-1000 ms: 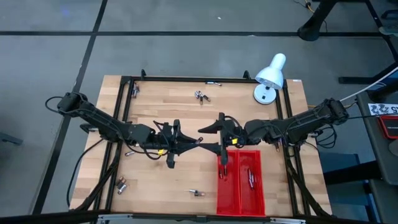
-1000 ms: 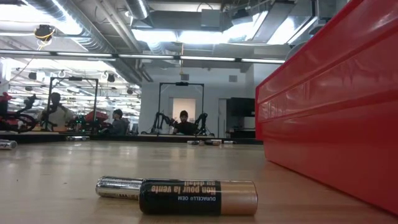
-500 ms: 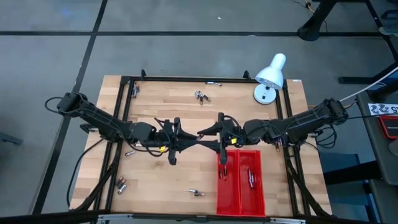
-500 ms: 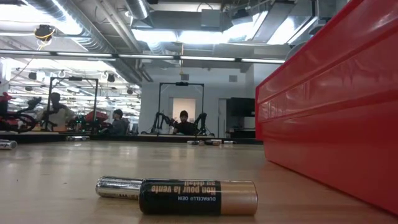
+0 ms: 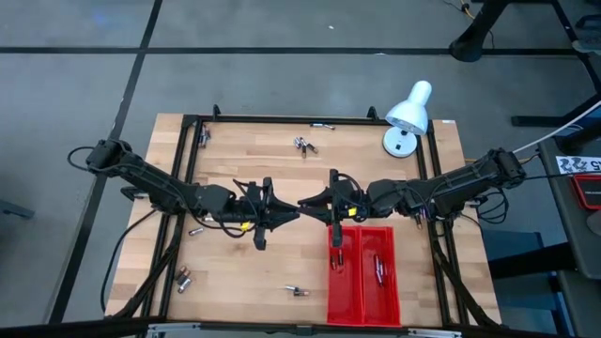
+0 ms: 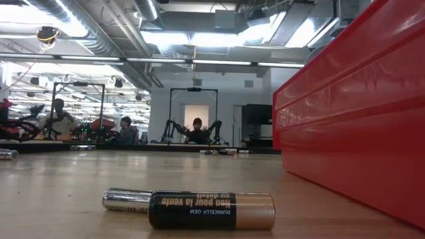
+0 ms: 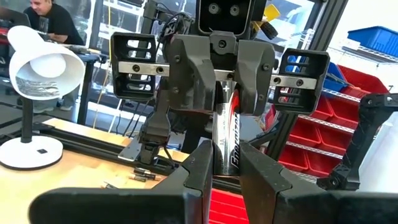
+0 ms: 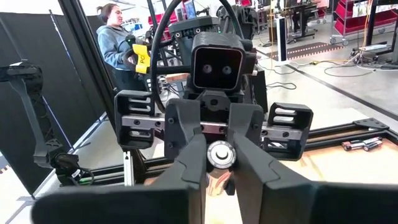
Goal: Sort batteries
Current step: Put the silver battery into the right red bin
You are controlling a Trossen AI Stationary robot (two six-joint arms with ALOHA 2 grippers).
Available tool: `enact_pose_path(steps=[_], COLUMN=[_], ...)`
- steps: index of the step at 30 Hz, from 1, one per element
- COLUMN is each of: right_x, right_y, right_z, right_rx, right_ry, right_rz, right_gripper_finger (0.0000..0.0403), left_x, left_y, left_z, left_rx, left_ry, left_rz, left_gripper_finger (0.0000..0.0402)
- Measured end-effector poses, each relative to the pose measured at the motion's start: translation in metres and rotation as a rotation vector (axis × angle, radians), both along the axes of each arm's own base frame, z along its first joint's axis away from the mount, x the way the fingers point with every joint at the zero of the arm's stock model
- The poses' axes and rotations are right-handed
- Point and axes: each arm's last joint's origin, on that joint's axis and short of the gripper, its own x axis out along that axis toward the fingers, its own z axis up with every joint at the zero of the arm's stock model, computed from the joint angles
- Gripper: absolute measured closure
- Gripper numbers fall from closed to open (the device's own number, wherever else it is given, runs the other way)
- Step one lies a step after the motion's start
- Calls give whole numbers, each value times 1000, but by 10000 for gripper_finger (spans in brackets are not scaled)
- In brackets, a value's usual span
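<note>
A silver-and-black battery point(image 7: 225, 138) is held above the middle of the table between my two grippers, which meet tip to tip. My left gripper point(image 5: 294, 209) reaches in from the table's left and is shut on one end. My right gripper point(image 5: 312, 204) comes from the right and is shut on the other end, whose round cap point(image 8: 219, 154) faces the right wrist view. Other batteries lie loose on the wood at the far side point(image 5: 303, 145), near the front point(image 5: 297, 292) and at the left point(image 5: 183, 278). A few more lie in the red tray point(image 5: 349, 282). My left gripper pinches the battery's end nearer to it point(image 7: 224, 167) between its two fingers, coming in about level from the table's left. The battery reaches forward beyond the fingertips, lifted clear of the table. My right gripper pinches the battery's other end point(image 7: 226, 111) between its two fingers point(image 8: 189, 155), level from the table's right. The battery spans the gap between the two grippers, in the air.
A white desk lamp point(image 5: 406, 117) stands at the far right corner. The red tray's wall point(image 6: 352, 119) fills the right of the low view, with two batteries point(image 6: 211, 210) lying in front of it. A black frame point(image 5: 188, 169) edges the table.
My right gripper has shut on the free end of the battery that my left gripper holds up. My right arm has kept its place, and my left gripper has moved the battery slightly towards it.
</note>
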Motion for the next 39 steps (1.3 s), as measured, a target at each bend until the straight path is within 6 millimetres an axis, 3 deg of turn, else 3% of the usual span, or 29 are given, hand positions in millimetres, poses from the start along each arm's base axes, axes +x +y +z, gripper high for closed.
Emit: enact_pose_path(steps=[5,14,20,30,39], right_x=[0,0,-11,-47,-66], right_y=[0,0,-4,-15,-21], right_z=[-1,-1,7,27,22], right_rx=[-7,-11,-25,-21,52], right_ry=[5,10,29,87,242], right_rz=[-5,-6,-28,-66,-50], right_gripper_finger=[356,356,356,356,356], left_x=[0,1,-7,-37,-42], left_y=[-1,0,3,13,14], left_z=[-2,-10,-7,-6,-19], left_rx=[26,-27,-12,-89,-129], left_ry=[19,101,147,353,492], left_rz=[-4,-5,-6,8,32], left_gripper_finger=[332,236,195,191,190])
